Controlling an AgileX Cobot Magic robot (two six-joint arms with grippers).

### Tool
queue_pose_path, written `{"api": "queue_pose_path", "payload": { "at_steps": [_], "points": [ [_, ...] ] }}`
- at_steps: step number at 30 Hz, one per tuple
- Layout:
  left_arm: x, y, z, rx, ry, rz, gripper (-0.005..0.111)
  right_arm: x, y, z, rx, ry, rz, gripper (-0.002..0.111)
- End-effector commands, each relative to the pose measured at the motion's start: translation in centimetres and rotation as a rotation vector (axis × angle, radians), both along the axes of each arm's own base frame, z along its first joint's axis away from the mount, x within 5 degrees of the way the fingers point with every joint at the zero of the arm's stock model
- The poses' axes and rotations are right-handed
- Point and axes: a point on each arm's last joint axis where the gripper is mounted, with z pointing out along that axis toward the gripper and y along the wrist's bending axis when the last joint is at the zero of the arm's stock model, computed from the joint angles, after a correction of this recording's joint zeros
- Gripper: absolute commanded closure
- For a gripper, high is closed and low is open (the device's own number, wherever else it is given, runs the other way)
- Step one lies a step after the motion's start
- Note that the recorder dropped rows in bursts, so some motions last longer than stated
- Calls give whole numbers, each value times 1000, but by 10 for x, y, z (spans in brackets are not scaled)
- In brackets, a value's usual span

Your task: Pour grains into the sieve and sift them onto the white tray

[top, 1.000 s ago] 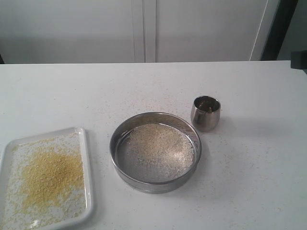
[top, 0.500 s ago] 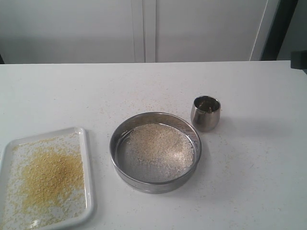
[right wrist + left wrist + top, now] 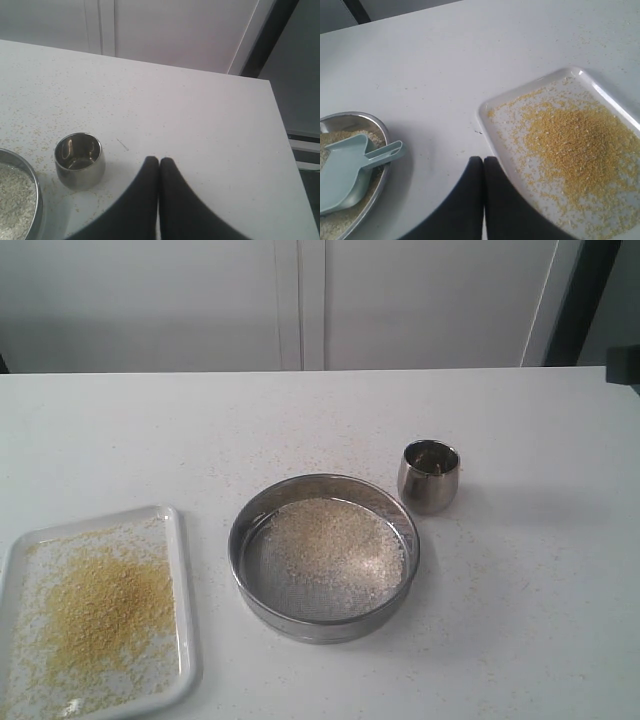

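The round steel sieve [image 3: 322, 624] sits mid-table, with pale coarse bits [image 3: 335, 540] lying on its mesh. Left of it is the white tray [image 3: 184, 590], which holds a golden heap of grains [image 3: 100, 605]. The left wrist view shows the same tray [image 3: 486, 121] and grains [image 3: 580, 145]. My left gripper [image 3: 483, 159] is shut and empty, high above the table. My right gripper [image 3: 159, 160] is also shut and empty, high above the table. The sieve's edge [image 3: 34, 190] shows in a corner of the right wrist view. Neither gripper shows in the exterior view.
The small steel cup [image 3: 430, 476] stands just behind and to the right of the sieve. In the left wrist view a steel bowl [image 3: 381, 126] holds pale grains and a light blue-green scoop [image 3: 350, 167]. Stray grains dot the white table [image 3: 300, 420].
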Motion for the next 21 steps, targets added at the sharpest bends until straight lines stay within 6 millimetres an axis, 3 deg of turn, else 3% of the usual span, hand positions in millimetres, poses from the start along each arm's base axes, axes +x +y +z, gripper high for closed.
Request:
{"api": "queue_pose_path", "payload": {
  "at_steps": [1,21],
  "points": [
    [-2,-1,-15,-38,-25,16,107,-1,-2,0,3,-11,-8,108],
    [-2,-3,-62,-83,-50,14,107,-1,-2,0,3,-11,-8,108]
  ]
}}
